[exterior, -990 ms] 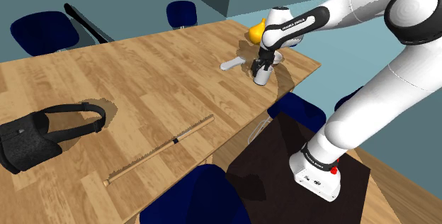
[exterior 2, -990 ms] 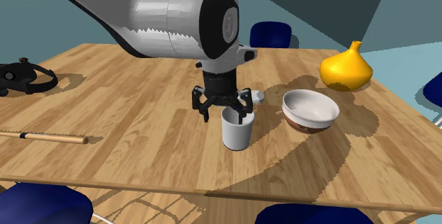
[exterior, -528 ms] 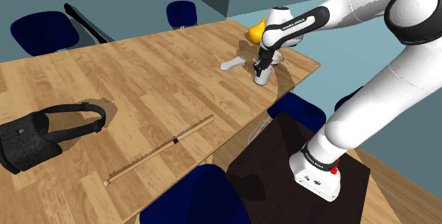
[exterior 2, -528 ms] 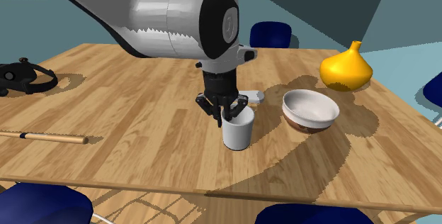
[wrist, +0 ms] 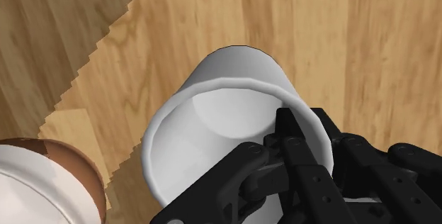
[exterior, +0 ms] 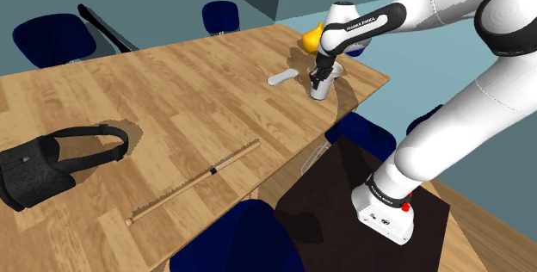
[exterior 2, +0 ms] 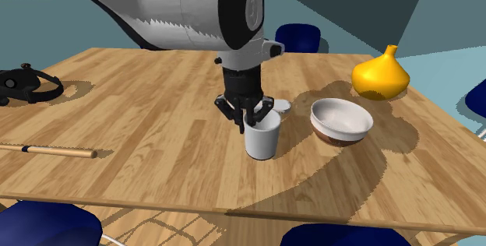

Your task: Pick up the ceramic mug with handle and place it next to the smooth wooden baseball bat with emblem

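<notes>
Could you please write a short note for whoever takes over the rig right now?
Gripper: shut on the rim of the white mug, one finger inside.
Mug: beside the bowl, near the edge of the table; whether it is off the surface is unclear.
Bat: lying far along the table, near the black headset.
Done: grasp. Left: carry the mug over, set it beside the bat.

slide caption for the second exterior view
End effector clasps the white mug by its rim over the wooden table, a bowl beside it.

Bare tabletop [exterior 2: 156, 120] between mug [exterior 2: 262, 138] and bat [exterior 2: 48, 150]; bowl [exterior 2: 341, 120] just beside the mug, yellow vase [exterior 2: 381, 75] beyond.
</notes>
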